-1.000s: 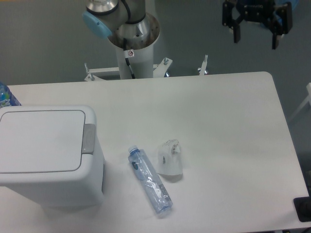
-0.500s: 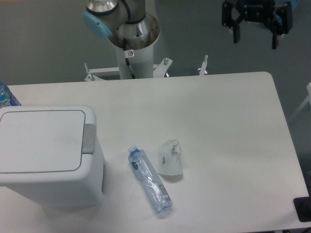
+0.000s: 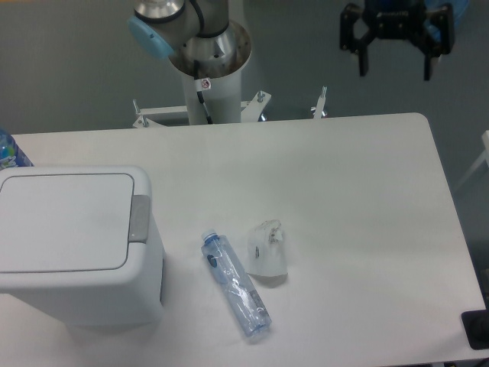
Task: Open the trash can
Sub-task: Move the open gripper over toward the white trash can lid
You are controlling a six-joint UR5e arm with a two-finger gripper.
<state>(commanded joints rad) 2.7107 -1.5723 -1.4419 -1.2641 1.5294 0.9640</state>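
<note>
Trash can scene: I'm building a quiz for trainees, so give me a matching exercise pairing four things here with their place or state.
Things:
1. trash can
2. gripper
3. plastic bottle
4. crumpled clear cup

Places or states:
A. open, in the air beyond the table's far edge
B. lying flat near the front of the table
C. lid shut, at the table's left side
D. just right of the bottle

Pairs: 1-C, 2-A, 3-B, 4-D

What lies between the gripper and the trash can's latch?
In the camera view, grey floor beyond the table's far edge and then bare tabletop lie between the gripper and the grey latch of the trash can.
</note>
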